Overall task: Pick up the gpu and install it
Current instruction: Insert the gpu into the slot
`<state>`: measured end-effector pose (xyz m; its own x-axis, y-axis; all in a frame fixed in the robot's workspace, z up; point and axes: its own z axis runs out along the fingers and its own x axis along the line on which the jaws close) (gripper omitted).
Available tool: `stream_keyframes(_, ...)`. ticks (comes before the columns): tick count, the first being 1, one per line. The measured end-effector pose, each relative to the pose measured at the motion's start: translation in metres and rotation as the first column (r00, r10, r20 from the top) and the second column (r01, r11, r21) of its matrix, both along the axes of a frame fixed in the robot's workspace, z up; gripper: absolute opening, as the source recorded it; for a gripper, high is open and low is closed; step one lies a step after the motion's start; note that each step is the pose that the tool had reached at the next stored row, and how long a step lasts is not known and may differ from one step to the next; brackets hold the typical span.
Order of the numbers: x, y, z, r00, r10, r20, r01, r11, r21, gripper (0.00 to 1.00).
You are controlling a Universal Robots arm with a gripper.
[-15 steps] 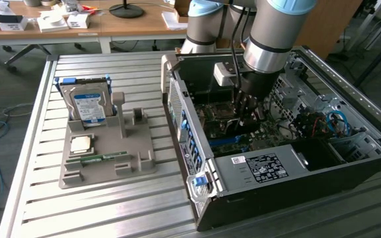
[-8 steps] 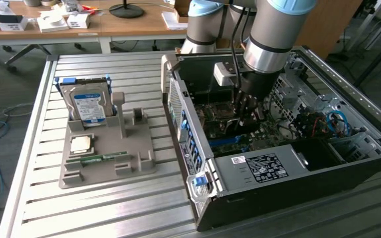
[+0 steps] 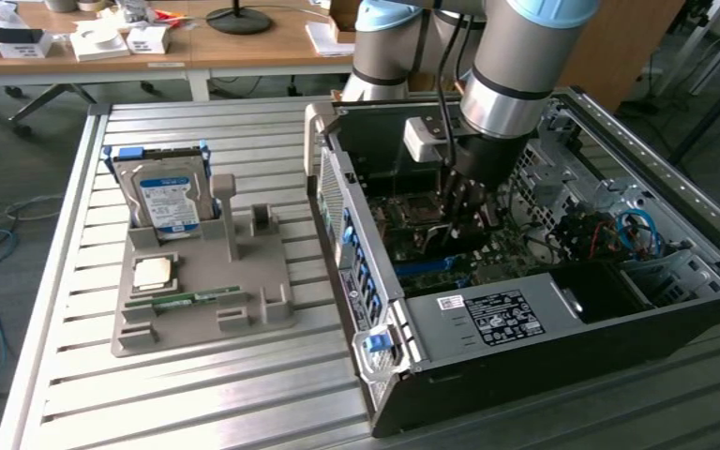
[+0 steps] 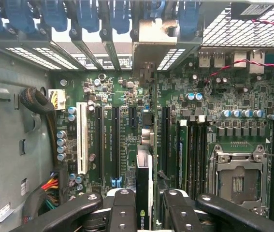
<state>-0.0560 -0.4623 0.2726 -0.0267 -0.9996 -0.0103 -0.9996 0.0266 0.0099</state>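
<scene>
Item 1. Gripper [image 4: 145,205]: low inside the computer case [image 3: 486,375], its fingers [image 4: 122,210] pinching the gpu [image 4: 143,176] from both sides. I see the card edge-on, running from the gripper toward the case's rear wall.

Item 2. Step in hand, as I judge it: the pick-up is done and the install is under way. The card stands over the expansion slots [image 4: 115,140] on the case's motherboard [image 4: 223,96]. I cannot tell whether its edge is touching a slot.

Item 3. What seating calls for, in my view: the card's edge square over one long slot, its pale end bracket [image 4: 158,36] in line with a rear opening of the case, then a straight press.

Item 4. Close hazards inside the case:
- white slot [image 4: 82,137] and fitted memory sticks [image 4: 182,150], flanking the card
- empty processor socket [image 4: 238,181], beyond the sticks
- blue retention clips [image 4: 93,14], along the rear wall
- red and black wires [image 4: 233,64], near that wall
- sleeved cable bundle [image 4: 35,104], at a side wall

Item 5. Outside the case, toward the exterior view's left, on the slatted desk [image 3: 210,403]:
- grey fixture tray [image 3: 266,314]
- blue-labelled hard drive [image 3: 166,199]
- processor chip [image 3: 154,272]
- green memory stick [image 3: 185,300]

None of these obstructs the work.
</scene>
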Motion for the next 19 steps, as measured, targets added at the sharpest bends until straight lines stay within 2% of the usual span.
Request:
stream_keyframes(3,-0.0002,0.0000,0.0001,1.0000,0.000,-0.0047,0.000,1.0000,-0.0001,0.26)
stream_keyframes(9,-0.0001,0.0000,-0.0005,1.0000,-0.001,-0.0082,0.001,1.0000,0.0002,0.26)
stream_keyframes(19,-0.0003,0.0008,-0.0008,1.0000,0.000,-0.0085,0.000,1.0000,0.0001,0.26)
